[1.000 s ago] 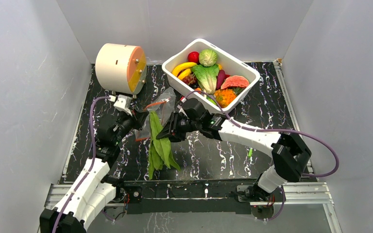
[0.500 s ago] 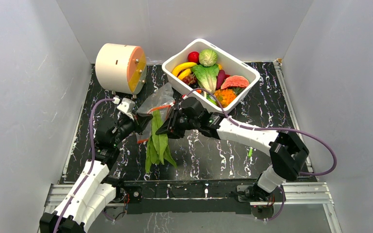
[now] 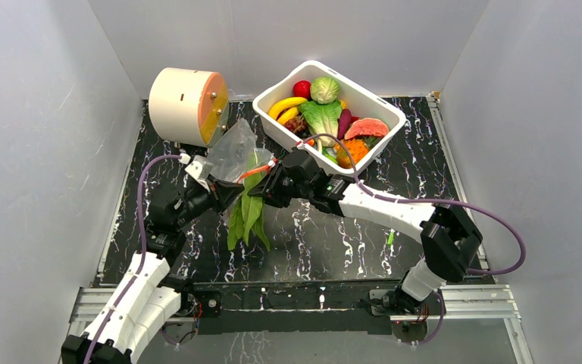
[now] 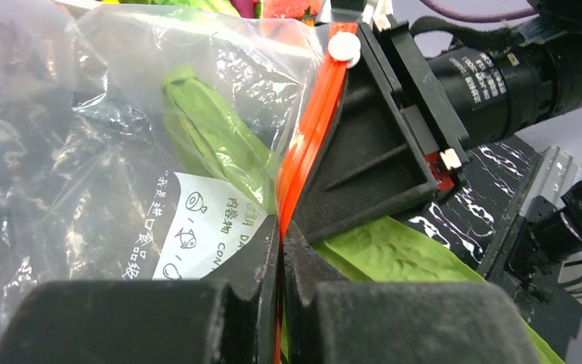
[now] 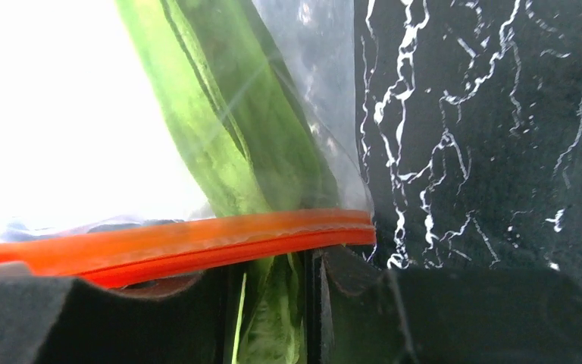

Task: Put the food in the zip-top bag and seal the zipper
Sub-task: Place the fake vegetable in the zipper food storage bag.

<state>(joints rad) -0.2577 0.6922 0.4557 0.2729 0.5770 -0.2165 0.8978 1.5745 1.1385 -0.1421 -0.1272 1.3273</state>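
Observation:
The zip-top bag (image 3: 231,150) hangs lifted above the mat, mouth facing the arms. My left gripper (image 3: 227,191) is shut on its orange-red zipper (image 4: 312,140), the strip pinched between the fingertips (image 4: 261,250). A long green leafy piece of the food (image 3: 248,216) is partly inside the bag (image 4: 83,129) and partly dangling below the mouth. My right gripper (image 3: 269,182) is partly open around this leaf just under the zipper (image 5: 197,244), with the leaf (image 5: 235,144) passing between its fingers (image 5: 356,292).
A white tub (image 3: 391,114) at the back holds more food: banana, cabbage, lettuce, red and orange pieces. A cream cylinder with an orange face (image 3: 188,106) stands at the back left. Grey walls close in both sides of the black marbled mat (image 3: 333,243).
The left gripper has moved slightly toward the front and the right one slightly toward the back, with the bag still off the mat. The leaf has moved toward the back with the right gripper and now reaches further into the bag.

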